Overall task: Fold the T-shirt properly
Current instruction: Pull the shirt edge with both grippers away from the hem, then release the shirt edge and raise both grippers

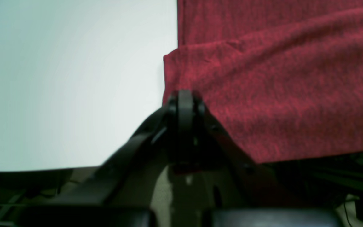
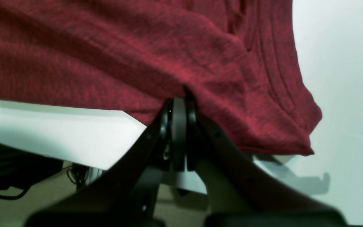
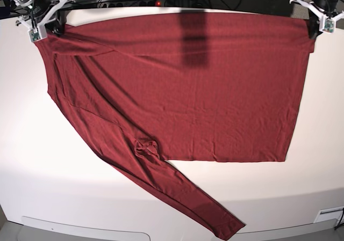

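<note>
The T-shirt (image 3: 183, 96) lies spread over the desk (image 3: 301, 182), its top edge along the far edge and one sleeve trailing to the near edge. It looks thin, light and limp, so it should sag and wrinkle when lifted; corners and hems seem the best holds. The right claw (image 2: 179, 107) pinches cloth at one far corner; the left claw (image 1: 184, 97) sits narrow at the other, grip unclear.

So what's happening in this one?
A two-armed robot is working on a maroon long-sleeved T-shirt spread over a white table. The right gripper is clamped on the cloth's edge at one far corner. The left gripper sits at the opposite far corner, at the fabric's edge; whether it grips is unclear. One sleeve trails toward the near edge; a band of cloth is folded over along the far edge.
</note>
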### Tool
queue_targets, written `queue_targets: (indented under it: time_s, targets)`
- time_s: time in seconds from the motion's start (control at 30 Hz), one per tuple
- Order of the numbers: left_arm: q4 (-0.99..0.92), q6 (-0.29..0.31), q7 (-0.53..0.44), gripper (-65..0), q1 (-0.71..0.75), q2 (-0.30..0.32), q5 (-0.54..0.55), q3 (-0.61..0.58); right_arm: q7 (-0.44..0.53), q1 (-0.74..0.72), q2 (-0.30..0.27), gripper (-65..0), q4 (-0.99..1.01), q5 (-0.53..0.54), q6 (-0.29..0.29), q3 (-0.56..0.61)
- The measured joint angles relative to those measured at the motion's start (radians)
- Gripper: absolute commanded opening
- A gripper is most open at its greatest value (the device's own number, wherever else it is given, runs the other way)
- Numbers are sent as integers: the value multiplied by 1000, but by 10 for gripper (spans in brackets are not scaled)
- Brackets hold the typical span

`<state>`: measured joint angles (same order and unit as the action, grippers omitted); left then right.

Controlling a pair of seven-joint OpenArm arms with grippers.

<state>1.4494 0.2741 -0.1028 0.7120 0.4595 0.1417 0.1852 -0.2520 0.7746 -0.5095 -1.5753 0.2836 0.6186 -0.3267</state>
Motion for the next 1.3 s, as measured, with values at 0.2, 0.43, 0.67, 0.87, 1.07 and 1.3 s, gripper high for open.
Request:
queue_targets:
  time_s: [0.2,0.43,0.67,0.87,1.07,1.3]
  targets:
    - [80,21,40,-586,3,-8,-15,92,-58,9,2,-650,-53,3,3,0]
    - [136,21,46,-582,5,-8,24,191,-90,10,3,-650,-103,-6,8,2]
    - [183,20,52,-582,5,-8,39,250,-159,13,6,-637,-159,-13,16,-12]
    - [200,21,51,-582,5,-8,39,251,-214,18,8,-632,-166,-16,18,-110]
    - [200,22,63,-582,-20,-8,116,251,-214,18,8,-402,-166,14,38,-193]
    - [200,22,164,-553,-108,-8,121,251,-219,18,8,-380,-232,114,43,-272]
